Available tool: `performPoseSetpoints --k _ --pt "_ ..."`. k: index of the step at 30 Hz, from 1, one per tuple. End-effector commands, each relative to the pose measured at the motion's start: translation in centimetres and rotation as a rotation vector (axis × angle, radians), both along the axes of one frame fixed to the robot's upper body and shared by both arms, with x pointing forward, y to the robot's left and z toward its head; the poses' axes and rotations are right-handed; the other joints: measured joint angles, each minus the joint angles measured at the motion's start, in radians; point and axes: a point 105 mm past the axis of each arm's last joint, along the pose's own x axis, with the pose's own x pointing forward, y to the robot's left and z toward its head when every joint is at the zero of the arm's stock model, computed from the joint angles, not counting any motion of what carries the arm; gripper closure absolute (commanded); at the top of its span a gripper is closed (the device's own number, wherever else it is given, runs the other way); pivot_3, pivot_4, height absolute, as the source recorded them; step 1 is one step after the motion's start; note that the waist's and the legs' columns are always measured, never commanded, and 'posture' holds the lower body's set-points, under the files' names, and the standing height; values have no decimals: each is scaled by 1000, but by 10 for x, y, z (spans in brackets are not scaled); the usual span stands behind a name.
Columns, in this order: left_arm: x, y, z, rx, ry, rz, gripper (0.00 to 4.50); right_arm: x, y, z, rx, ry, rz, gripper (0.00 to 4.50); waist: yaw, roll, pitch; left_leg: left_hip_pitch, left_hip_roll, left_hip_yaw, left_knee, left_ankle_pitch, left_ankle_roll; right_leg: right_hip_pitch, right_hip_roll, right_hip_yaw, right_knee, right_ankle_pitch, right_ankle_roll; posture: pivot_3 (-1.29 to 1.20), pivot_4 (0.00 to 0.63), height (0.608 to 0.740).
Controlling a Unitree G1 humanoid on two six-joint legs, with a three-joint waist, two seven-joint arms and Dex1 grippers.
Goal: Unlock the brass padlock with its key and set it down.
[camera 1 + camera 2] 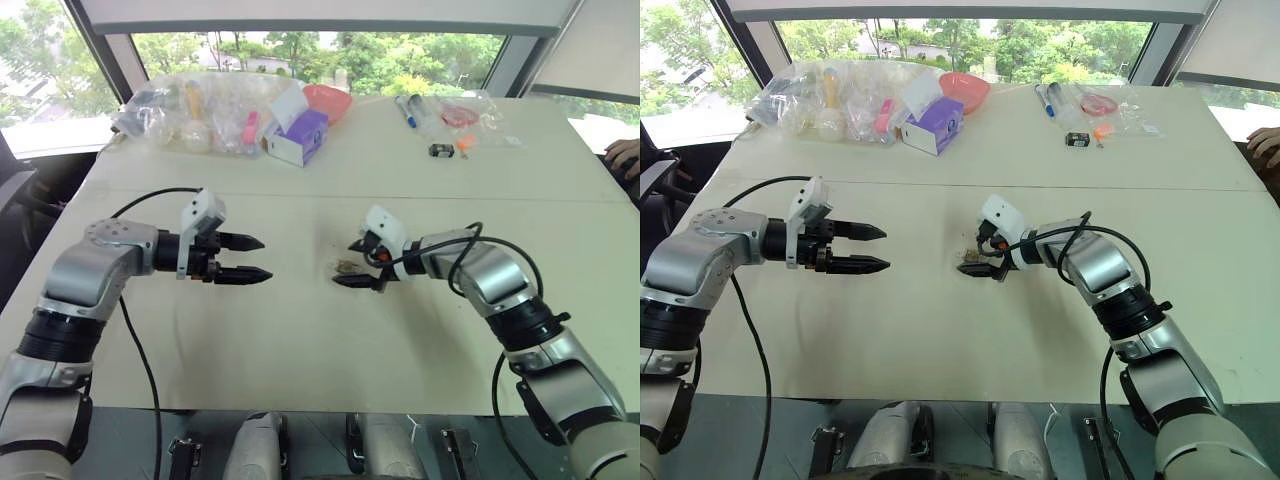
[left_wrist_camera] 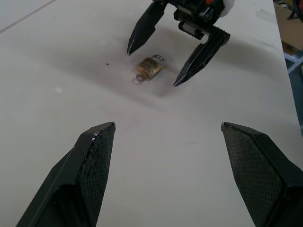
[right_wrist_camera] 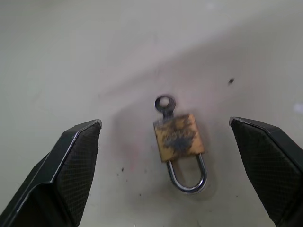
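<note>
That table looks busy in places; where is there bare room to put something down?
The table is bare between the left gripper and the brass padlock, and along the near edge. The open right gripper stands around the padlock. The far edge is crowded: plastic bags, a purple box, a red bowl.

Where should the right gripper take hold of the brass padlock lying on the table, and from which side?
Probably the flat brass body of the brass padlock, fingers closing on its two side edges from above. It lies flat, key at one end, shackle at the other; the open right gripper already straddles it.
</note>
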Motion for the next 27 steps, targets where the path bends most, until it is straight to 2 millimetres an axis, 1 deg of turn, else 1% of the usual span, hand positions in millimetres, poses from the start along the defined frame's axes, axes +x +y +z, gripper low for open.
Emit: performPoseSetpoints --k 1,4,7,10,13,15,17,19,21,22,23,25,27 --pt "0 3 12 -10 -63 26 808 3 2 2 -22 -29 33 0 0 0 0 0 0 0 0 0 0 0 0 0 0 0 0 0 150 734" --pt "0 4 10 -15 -64 46 808 4 2 -3 -40 -34 37 0 0 0 0 0 1 0 3 -2 3 1 0 0 1 0 0 0 150 734" --pt "-1 3 7 -24 -59 55 769 5 2 -12 -71 -33 42 843 -2 0 0 0 1 0 5 -2 4 1 0 0 3 0 0 0 150 734" --pt "-2 1 6 -28 -60 62 769 2 1 -17 -104 -43 64 2401 -1 0 0 0 2 0 6 -2 4 1 1 0 4 0 0 0 150 734" --pt "1 0 8 -38 -66 73 769 0 -1 -17 -139 -77 82 3825 -1 0 0 0 1 0 6 -2 3 1 1 0 3 0 0 0 150 734" --pt "5 -1 10 -56 -71 82 769 2 -2 -13 -172 -158 108 3821 0 0 0 0 1 0 6 -2 3 1 1 0 3 0 0 0 150 734" --pt "10 -4 14 -97 -69 92 769 5 1 0 -192 -281 141 3821 1 0 0 0 1 0 7 -2 3 2 1 -1 3 0 0 0 150 734" --pt "19 -10 22 -201 -37 113 769 7 9 24 -197 -468 191 3821 3 0 0 0 0 0 7 -2 3 2 0 -1 4 0 0 0 150 734" --pt "29 -17 30 -337 19 116 769 8 22 62 -143 -693 203 3821 1 0 0 -1 -1 -1 9 -2 3 1 0 -1 4 0 0 0 150 734" --pt "33 -20 32 -374 31 114 769 8 26 77 -115 -786 202 3821 1 0 0 -1 -1 -1 9 -1 2 1 0 -1 5 0 0 0 150 734" --pt "36 -23 33 -393 34 111 769 7 29 89 -103 -862 201 3821 0 0 0 -2 -1 -1 9 0 1 1 0 -1 5 0 1 0 150 734" --pt "38 -29 36 -424 46 80 769 2 30 98 -97 -937 216 3821 -3 0 0 -1 -1 -1 9 0 -1 1 1 -1 5 0 1 0 150 734" --pt "40 -36 40 -452 61 48 769 0 30 101 -111 -995 223 3821 -2 0 0 -1 -1 -1 9 0 -1 1 1 -1 4 0 1 0 150 734"
